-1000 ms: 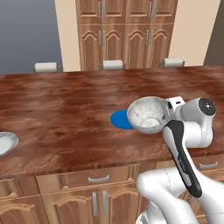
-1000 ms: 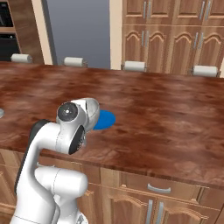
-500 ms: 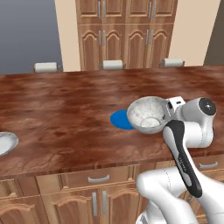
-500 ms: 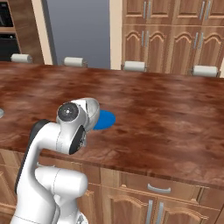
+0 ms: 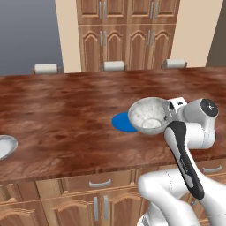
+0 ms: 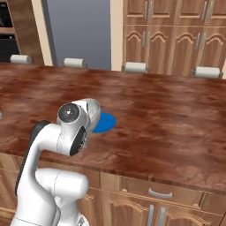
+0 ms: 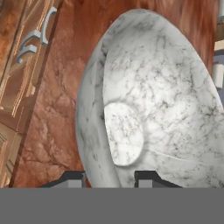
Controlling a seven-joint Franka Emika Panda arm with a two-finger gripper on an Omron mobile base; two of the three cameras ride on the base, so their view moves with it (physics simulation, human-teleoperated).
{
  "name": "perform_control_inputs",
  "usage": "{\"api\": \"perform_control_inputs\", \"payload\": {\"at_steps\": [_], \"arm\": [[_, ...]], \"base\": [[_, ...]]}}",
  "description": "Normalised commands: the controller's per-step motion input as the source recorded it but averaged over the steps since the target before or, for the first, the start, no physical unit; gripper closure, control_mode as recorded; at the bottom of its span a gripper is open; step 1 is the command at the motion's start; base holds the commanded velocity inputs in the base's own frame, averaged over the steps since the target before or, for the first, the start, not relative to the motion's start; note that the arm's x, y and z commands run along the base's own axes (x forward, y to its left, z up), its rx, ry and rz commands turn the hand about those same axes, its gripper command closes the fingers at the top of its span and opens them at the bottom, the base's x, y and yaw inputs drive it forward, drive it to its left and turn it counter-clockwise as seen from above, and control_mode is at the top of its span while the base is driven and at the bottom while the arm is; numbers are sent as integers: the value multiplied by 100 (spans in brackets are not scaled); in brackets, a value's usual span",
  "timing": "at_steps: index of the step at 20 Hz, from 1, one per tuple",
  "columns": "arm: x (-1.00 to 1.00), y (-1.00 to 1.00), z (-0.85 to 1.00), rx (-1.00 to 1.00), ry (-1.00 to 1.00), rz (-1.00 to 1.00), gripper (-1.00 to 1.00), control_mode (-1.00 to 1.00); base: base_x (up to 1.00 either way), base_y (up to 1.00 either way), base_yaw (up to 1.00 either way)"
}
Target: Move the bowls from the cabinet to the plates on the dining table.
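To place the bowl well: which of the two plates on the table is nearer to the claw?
The bright blue plate, beside the held speckled bowl. The white-grey plate lies far off at the table's left end.

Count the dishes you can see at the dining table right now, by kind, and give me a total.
Bowls: 1, the speckled grey-white bowl, tilted in the pincer above the table.
Plates: 2, the blue plate partly hidden behind the bowl, and the white-grey plate at the left edge of the left base view.
Total: 3
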Motion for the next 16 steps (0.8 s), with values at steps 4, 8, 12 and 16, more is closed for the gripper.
{"api": "perform_control_inputs", "payload": {"at_steps": [4, 8, 12, 16], "arm": [[0, 0, 0, 0, 0, 0, 100, 100], [0, 0, 0, 0, 0, 0, 100, 100], [0, 0, 0, 0, 0, 0, 100, 100], [2, 0, 0, 0, 0, 0, 100, -100]], "base": [[1, 0, 0], [0, 0, 0], [5, 0, 0], [4, 0, 0]]}}
